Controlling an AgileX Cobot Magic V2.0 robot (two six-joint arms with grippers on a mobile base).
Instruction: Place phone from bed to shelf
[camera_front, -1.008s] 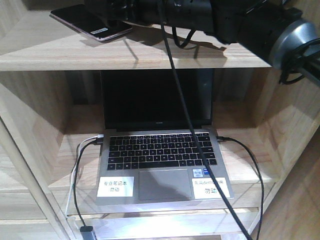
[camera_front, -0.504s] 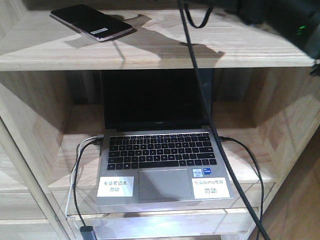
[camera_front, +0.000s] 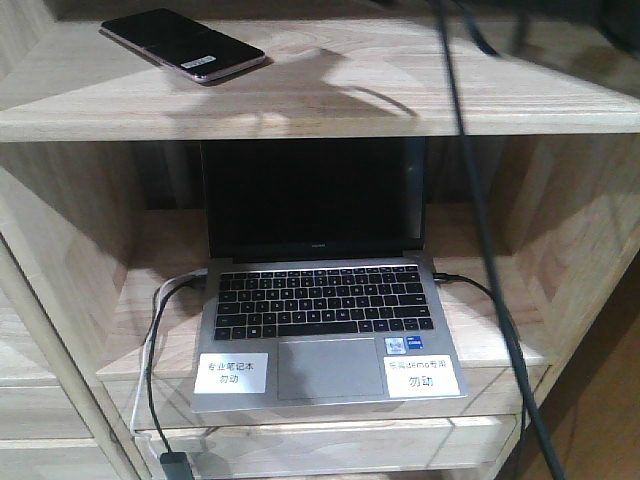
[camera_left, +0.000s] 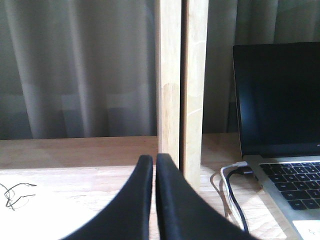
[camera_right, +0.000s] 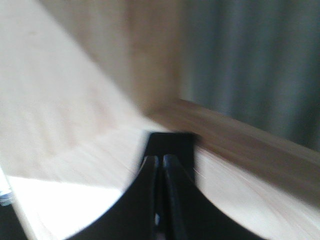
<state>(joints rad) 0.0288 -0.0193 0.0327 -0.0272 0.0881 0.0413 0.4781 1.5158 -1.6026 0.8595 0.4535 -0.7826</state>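
Observation:
The phone (camera_front: 185, 45), a thin black slab with a pinkish edge and a white sticker, lies flat on the top board of the light-wood shelf (camera_front: 330, 110), at its left end, with nothing touching it. No gripper shows in the front view. In the blurred right wrist view my right gripper (camera_right: 160, 159) is shut and empty over a pale board, and a dark flat shape (camera_right: 171, 142), probably the phone, lies just past its tips. My left gripper (camera_left: 154, 159) is shut and empty, low over a shelf board beside a wooden upright (camera_left: 192, 90). The bed is out of view.
An open grey laptop (camera_front: 320, 300) with two white labels fills the compartment under the phone, with cables plugged in on both sides. A black cable (camera_front: 470, 150) hangs down across the right of the front view. Grey curtains (camera_left: 80, 65) hang behind the shelf.
The right arm, which reached over the top board next to the phone, has drawn back up and to the right, out of the front view. The phone has stayed where it lay.

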